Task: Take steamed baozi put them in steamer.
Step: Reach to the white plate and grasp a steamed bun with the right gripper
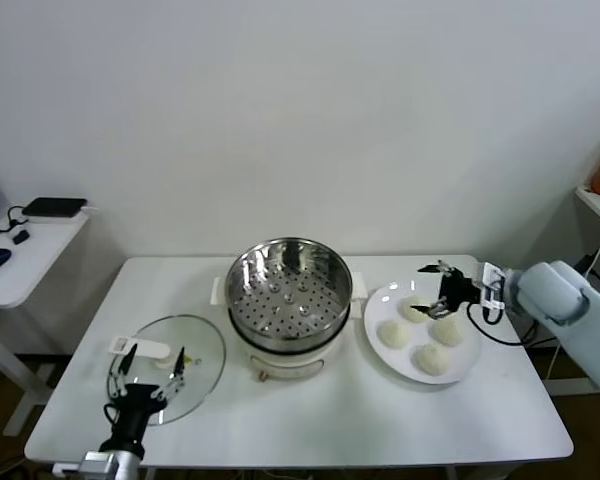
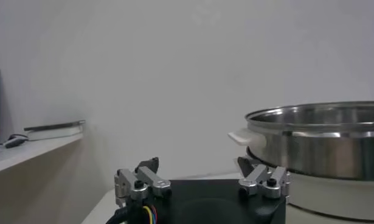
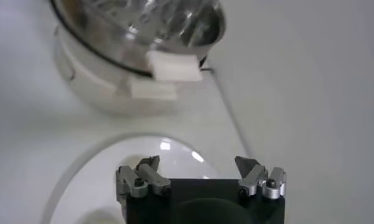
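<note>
**Right claw spread wide over the plate, buns untouched**

Right claw [image 1: 432,289] hangs above the far edge of the white plate [image 1: 385,351], jaws spread wide, nothing between them. Its arm reaches in from the robot's right, forearm roughly level, wrist pointing toward the steamer [image 1: 289,290]. In the right wrist view the open fingertips [image 3: 146,165] frame the plate's rim [image 3: 174,143], with the steamer's white side handle [image 3: 173,66] beyond.

Four steamed baozi [image 1: 395,332] sit on the plate, just right of the steamer; the farthest one lies under the claw. Steamer stands mid-tabletop [image 1: 380,420], basket empty.

Left claw [image 1: 152,385] is parked at the near left, over the glass lid [image 1: 205,350] lying flat on the tabletop, jaws apart and holding nothing.
</note>
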Robot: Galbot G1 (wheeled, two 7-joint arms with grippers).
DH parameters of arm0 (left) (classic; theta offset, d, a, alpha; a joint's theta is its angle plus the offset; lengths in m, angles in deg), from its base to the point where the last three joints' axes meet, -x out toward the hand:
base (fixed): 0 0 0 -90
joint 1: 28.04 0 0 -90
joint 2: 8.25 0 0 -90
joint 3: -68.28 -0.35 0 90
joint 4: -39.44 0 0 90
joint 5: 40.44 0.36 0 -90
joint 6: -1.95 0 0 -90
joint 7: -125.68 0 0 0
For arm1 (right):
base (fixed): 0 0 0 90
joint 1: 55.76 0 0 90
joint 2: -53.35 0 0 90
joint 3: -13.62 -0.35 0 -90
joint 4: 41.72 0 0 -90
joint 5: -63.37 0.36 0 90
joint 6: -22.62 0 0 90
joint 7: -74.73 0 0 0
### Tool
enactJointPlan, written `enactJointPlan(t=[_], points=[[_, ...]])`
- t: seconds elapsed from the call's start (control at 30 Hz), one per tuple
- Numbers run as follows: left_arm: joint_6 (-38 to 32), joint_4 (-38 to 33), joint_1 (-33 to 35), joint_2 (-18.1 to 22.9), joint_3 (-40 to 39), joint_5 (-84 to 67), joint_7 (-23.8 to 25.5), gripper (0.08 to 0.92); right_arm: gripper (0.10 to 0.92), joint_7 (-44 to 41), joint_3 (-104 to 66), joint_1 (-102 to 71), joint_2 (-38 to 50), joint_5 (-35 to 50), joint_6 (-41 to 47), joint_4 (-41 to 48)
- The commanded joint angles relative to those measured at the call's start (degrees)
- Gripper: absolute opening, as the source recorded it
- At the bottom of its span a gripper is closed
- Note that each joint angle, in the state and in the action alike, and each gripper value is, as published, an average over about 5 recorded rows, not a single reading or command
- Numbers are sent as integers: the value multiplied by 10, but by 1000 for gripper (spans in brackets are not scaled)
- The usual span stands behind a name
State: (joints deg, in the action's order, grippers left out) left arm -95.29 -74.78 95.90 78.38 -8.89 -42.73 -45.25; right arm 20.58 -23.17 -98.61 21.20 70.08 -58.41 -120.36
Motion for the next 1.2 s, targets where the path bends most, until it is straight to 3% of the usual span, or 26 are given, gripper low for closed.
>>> enactJointPlan(t=[0.03,0.37,1.2], points=[[6,0,-1,1,0,2,-2,823,823,-120,215,202,-6,-45,-55,131],[15,0,-4,-15,3,-2,-2,823,823,-135,224,236,-148,-171,-180,324],[22,7,-13,-27,19,-12,-1,823,823,-104,144,161,-312,-219,-191,489]])
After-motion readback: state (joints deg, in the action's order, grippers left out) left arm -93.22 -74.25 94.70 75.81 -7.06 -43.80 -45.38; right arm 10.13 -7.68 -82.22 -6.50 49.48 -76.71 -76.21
